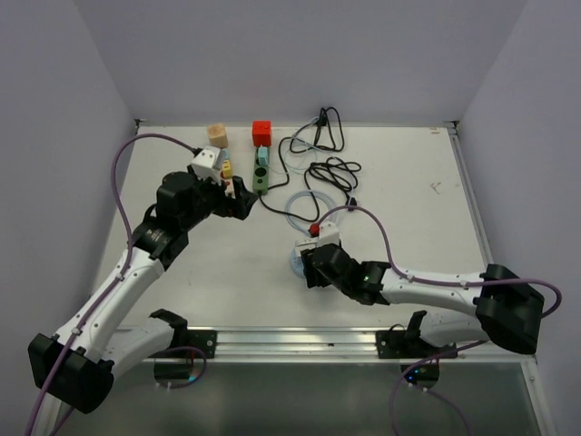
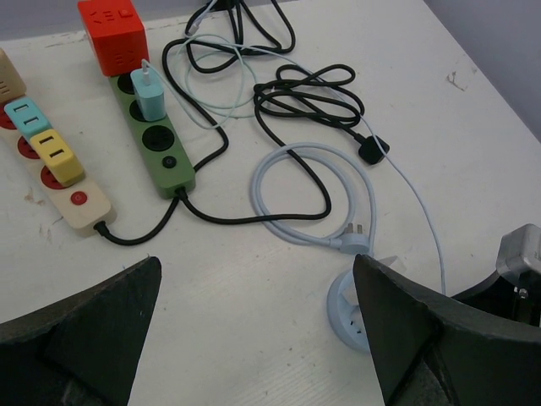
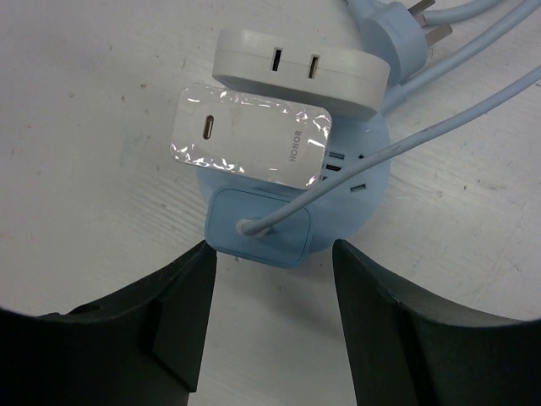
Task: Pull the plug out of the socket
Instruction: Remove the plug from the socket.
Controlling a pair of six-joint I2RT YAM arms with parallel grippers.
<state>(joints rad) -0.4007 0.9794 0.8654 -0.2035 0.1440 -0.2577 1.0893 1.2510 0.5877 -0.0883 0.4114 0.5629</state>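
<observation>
The right gripper [image 3: 275, 254] is down low over the table [image 1: 218, 272] with its jaws partway apart; the near end of the pale blue plug [image 3: 258, 228] sits right in the mouth between the two black fingertips [image 3: 182, 313]. The left finger looks to be against the plug's corner, while a sliver of table shows on the other side; from here I cannot tell whether the jaws are actually pinching it. The plug is seated in the round blue socket [image 3: 368, 190], its thin pale cable [image 3: 423, 135] running off up and to the right; just beyond it on the same socket are a white foil-wrapped charger [image 3: 249, 139] and, past that, a white adapter [image 3: 296, 63]. A pale three-pin plug [image 3: 393, 25] lies on the table at the far edge of the socket.

The left gripper [image 2: 256, 262] hangs over the table well away from the socket, jaws spread wide with nothing between them; ahead of it lie a green power strip [image 2: 156, 139] with a red block [image 2: 112, 34] at its far end, a cream strip [image 2: 68, 190] beside it, and a tangle of black cable [image 2: 308, 93].
</observation>
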